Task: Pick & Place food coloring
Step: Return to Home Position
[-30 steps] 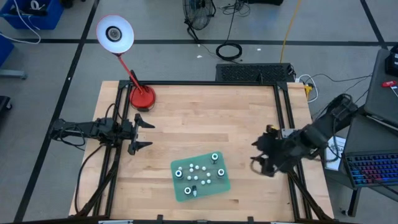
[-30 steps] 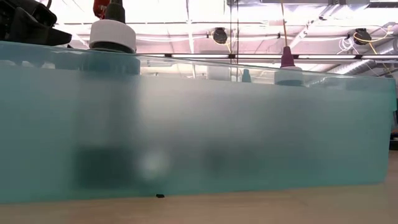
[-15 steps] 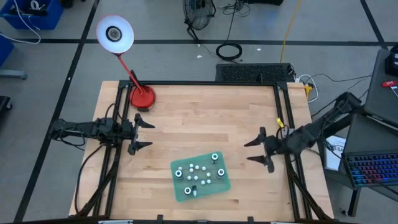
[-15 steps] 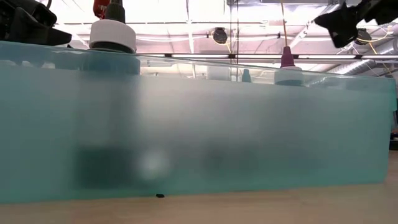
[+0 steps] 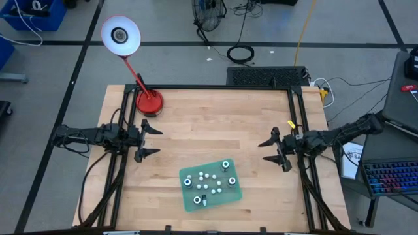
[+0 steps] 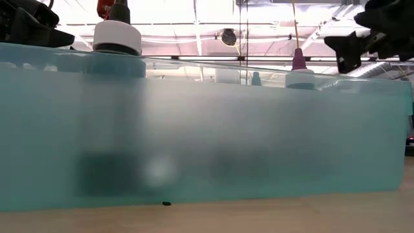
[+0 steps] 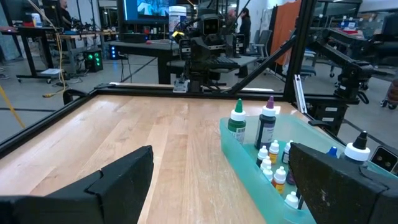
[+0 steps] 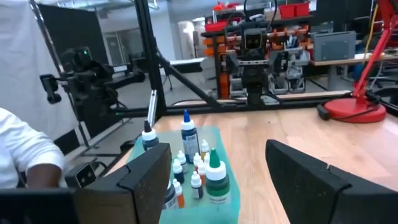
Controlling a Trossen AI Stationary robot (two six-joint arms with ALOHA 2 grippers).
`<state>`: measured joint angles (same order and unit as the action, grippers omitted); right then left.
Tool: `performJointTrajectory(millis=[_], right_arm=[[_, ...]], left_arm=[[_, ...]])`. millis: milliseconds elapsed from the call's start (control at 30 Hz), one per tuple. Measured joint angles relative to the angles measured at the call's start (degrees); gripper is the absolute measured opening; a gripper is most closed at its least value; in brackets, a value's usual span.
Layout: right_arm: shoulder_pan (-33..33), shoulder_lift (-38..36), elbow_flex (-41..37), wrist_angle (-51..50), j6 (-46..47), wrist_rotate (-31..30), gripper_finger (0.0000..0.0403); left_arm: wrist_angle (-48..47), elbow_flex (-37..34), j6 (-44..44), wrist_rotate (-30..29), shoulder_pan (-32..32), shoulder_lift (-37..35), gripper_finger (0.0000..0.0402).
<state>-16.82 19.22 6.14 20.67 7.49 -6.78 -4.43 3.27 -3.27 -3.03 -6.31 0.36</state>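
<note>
The food coloring [image 5: 208, 183] is a cluster of tiny white-capped bottles standing upright in the middle of a shallow green tray [image 5: 225, 195] near the table's near edge. It also shows in the left wrist view [image 7: 274, 168] and the right wrist view [image 8: 193, 172]. Taller dropper bottles [image 5: 225, 165] stand at the tray's corners. My left gripper [image 5: 158, 140] is open, level, to the tray's far left. My right gripper [image 5: 262, 151] is open, level, to the tray's far right, pointing at the table's left. Neither touches anything.
A red desk lamp [image 5: 149, 101] stands at the far left corner. Black frame rails [image 5: 297, 117] run along the table's sides. The low view is filled by the tray's translucent wall [image 6: 207, 129]. A person's white sleeve [image 8: 22, 149] shows by the table's near edge.
My right gripper has swung out from a tucked pose near the right rail, moved toward the far edge and turned level, now pointing at the table's left. The left arm and the bottles have kept still.
</note>
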Motion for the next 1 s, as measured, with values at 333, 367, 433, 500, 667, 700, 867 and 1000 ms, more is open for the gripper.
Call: performJointTrajectory(millis=[333,367,433,500,667,700,867,1000], right_arm=[[8.02,-2.27,-2.23,3.01,-0.26,13.06,0.025],[8.77,-2.55,-2.23,2.88,-0.16,14.57,0.0251],[10.12,-2.87,-2.27,2.64,0.45,16.59,0.0251],[11.17,-2.94,-2.28,2.11,0.32,17.37,0.025],[12.05,-2.94,-2.34,-0.22,-3.46,17.38,0.0248],[12.05,-2.94,-2.34,-0.89,-3.55,17.37,0.0248],[12.03,-2.91,-2.39,-2.63,-3.68,17.39,0.0247],[12.03,-2.92,-2.39,-2.54,-3.68,17.39,0.0249]], left_arm=[[-0.04,0.0,-0.01,0.0,-0.01,0.0,0.0365],[-0.02,0.0,0.0,0.0,0.0,0.0,0.0365],[-0.02,0.0,0.0,0.0,0.0,0.0,0.0365],[-0.04,0.0,0.0,0.0,-0.02,0.0,0.0365],[-0.03,0.0,0.0,0.0,0.0,0.0,0.0365],[-0.04,0.0,0.0,0.0,0.0,0.0,0.0365],[-0.04,0.0,0.0,0.0,-0.02,0.0,0.0365],[-0.02,0.0,0.0,0.0,-0.01,0.0,0.0365]])
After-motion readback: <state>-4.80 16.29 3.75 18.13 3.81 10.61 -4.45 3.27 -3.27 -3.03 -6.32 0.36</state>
